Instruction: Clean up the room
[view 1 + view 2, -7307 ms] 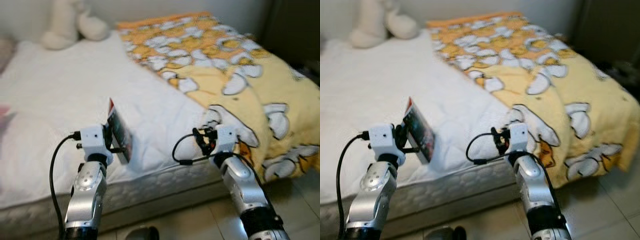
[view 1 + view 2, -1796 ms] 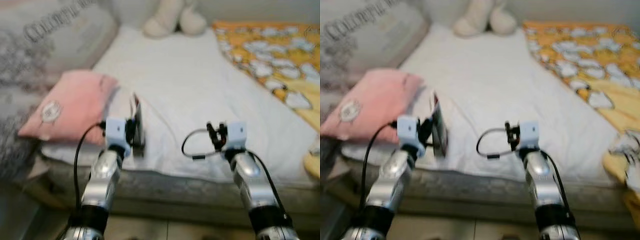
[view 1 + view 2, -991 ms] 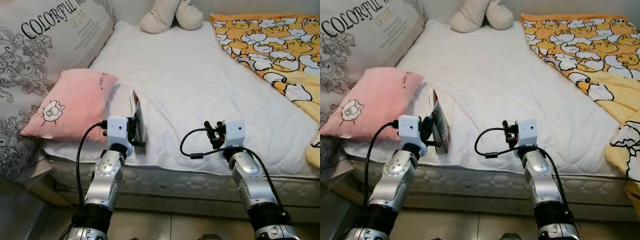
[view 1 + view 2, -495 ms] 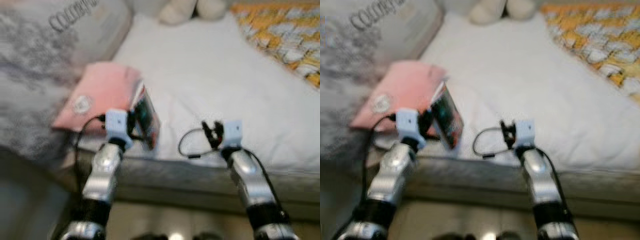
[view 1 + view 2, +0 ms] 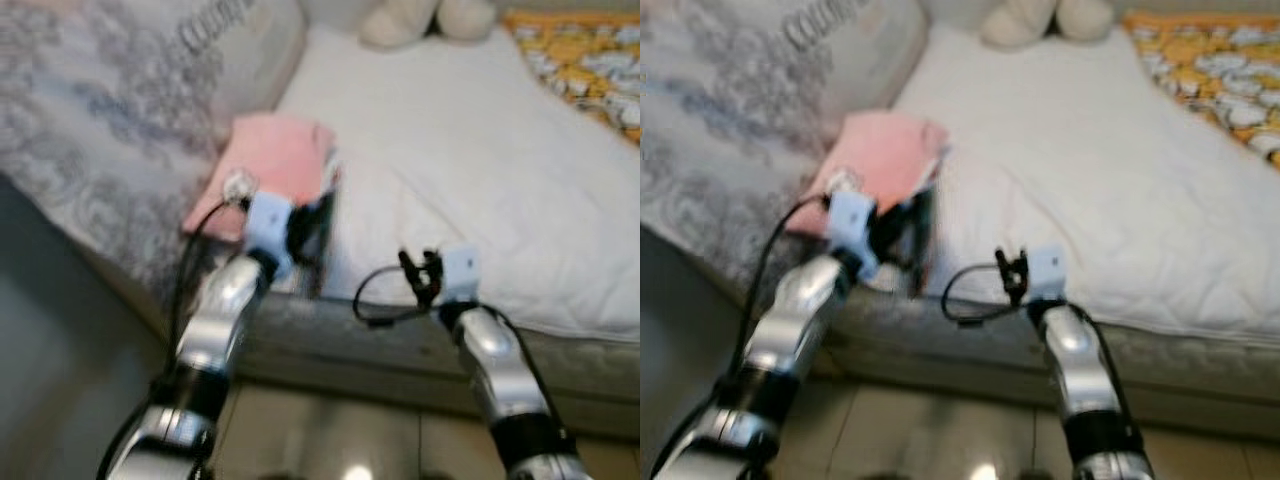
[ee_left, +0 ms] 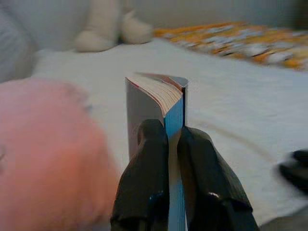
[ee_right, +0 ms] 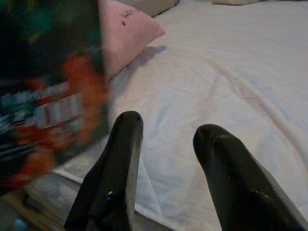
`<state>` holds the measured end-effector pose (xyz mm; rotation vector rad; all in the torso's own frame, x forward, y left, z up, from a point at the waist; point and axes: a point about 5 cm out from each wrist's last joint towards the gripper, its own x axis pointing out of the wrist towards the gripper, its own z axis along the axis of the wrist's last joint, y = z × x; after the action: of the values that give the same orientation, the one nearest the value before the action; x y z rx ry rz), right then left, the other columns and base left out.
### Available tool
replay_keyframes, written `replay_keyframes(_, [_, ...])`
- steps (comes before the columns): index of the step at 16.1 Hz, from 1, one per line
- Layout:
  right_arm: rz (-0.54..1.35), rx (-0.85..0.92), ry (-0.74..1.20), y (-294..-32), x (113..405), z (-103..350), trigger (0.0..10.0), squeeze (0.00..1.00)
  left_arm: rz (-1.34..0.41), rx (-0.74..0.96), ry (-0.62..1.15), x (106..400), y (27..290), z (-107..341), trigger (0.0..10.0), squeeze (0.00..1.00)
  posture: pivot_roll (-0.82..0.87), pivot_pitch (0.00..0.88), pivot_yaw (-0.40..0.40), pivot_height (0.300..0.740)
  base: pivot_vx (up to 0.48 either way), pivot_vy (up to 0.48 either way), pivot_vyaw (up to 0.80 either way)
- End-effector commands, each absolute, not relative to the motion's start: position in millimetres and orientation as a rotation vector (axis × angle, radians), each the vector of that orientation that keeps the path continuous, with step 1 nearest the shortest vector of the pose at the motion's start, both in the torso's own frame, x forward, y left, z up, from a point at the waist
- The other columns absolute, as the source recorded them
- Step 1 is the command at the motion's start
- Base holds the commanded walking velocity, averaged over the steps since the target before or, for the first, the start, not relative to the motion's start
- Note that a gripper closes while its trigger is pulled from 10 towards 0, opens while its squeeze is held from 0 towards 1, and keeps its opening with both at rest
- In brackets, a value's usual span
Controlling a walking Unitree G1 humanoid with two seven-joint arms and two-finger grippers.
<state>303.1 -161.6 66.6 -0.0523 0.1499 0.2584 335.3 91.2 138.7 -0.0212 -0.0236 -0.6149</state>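
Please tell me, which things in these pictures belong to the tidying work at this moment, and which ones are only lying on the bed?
In the job:
- book, clamped upright between the left gripper fingers
- right gripper, open, holding nothing

Just lying there:
- pink pillow
- large patterned pillow
- plush toy
- yellow blanket
- white bed

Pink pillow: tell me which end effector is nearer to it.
Left. The left end effector, shut on a book, is right beside the pink pillow at the bed's edge. The right end effector is open over the white sheet, farther from it.
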Motion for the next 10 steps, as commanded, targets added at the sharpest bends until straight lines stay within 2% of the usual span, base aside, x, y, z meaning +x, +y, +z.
replay_keyframes(1, [0.272,-0.019,0.127,-166,306,75,10.0,0.0,-0.712,-0.045,-0.095,344,90,169,10.0,0.0,-0.19,0.0,0.14,0.74,0.0,0.0,0.0])
replay_keyframes(4, [0.379,0.115,0.15,-185,317,92,10.0,0.0,-0.915,-0.089,-0.09,349,96,196,10.0,0.0,-0.2,0.0,0.156,0.74,0.0,0.0,0.0])
replay_keyframes(6, [0.393,0.165,0.141,-197,324,105,10.0,0.0,-0.981,-0.073,-0.083,346,98,200,10.0,0.0,-0.2,0.0,0.164,0.74,0.0,0.0,0.0])
replay_keyframes(7, [0.421,0.233,0.103,-210,330,126,10.0,0.0,-1.006,-0.043,-0.066,344,103,197,10.0,0.0,-0.2,0.0,0.162,0.74,0.0,0.0,0.0])
replay_keyframes(9, [0.479,0.268,0.082,-219,330,143,10.0,0.0,-0.995,-0.029,-0.043,346,109,191,10.0,0.0,-0.2,0.0,0.159,0.74,0.0,0.0,0.0])
replay_keyframes(10, [0.53,0.27,0.081,-231,328,155,1.0,0.0,-0.991,-0.044,-0.02,346,114,185,10.0,0.0,-0.2,0.0,0.152,0.74,0.0,0.0,0.0])
